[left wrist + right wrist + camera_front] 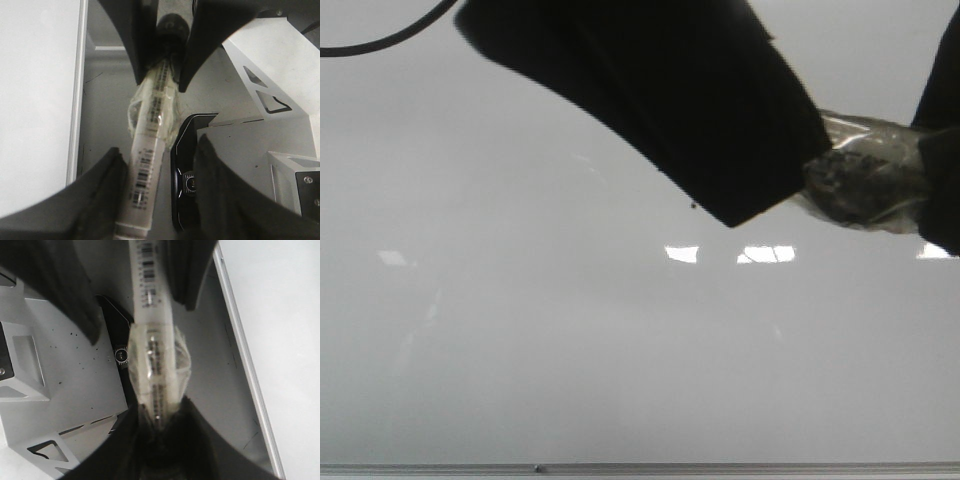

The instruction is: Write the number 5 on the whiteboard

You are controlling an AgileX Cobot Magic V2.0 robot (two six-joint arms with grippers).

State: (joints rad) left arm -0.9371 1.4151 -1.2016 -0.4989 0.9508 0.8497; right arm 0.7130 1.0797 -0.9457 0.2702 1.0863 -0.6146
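Note:
The whiteboard (620,350) fills the front view, glossy with bright reflections; it also shows in the left wrist view (40,100) and the right wrist view (280,315). No number 5 shows on it, only a tiny dark speck (693,207). A pale marker (147,150) with a barcode and clear tape round its middle is held off the board's edge. My right gripper (159,410) is shut on its dark end. My left gripper (157,165) is open, its fingers standing on either side of the marker's other end. The marker also shows in the front view (865,175).
A thin metal strip (620,468) edges the board. Beside the board lie a grey surface, a black device with a round lens (187,180) and white metal brackets (270,65). Dark gripper parts (700,110) block the top of the front view.

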